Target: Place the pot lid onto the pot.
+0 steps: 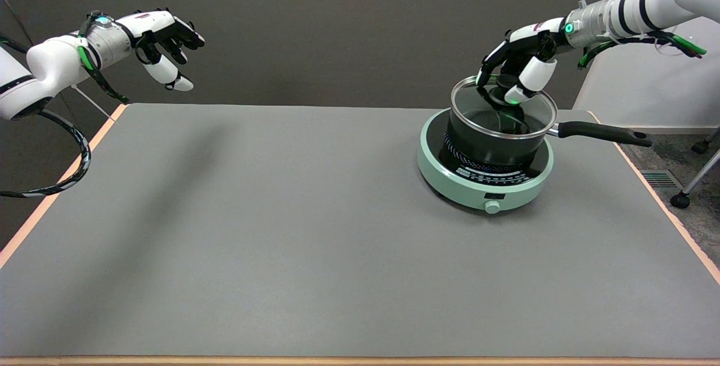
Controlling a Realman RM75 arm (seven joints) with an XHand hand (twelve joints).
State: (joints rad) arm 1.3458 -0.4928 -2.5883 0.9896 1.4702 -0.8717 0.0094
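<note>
**Lid on the pot, hand not yet off the knob**

Across the grey table (281, 231), toward the far right: a pale green induction cooker (485, 177) with a round dial at the front edge. Standing on the cooker's dark top, a black pot (495, 141), long black handle pointing right, out past the cooker's rim. Over the pot's mouth, the glass pot lid (503, 108), steel-rimmed; hard to tell whether lying level, seated all round, or resting on one side only. Reaching in from the upper right, the right hand (520, 65), fingers open round the lid's black knob, thumb down the near side, no longer grasping the lid.

Judged progress: close to the end. Carrying done, lid on the pot. Left to do, by the look of it: only lifting the hand clear.

Inside the pot, seen through the glass: only dark walls and reflections. No contents made out, though glare and the hand's shadow hide part of the bottom.
</note>
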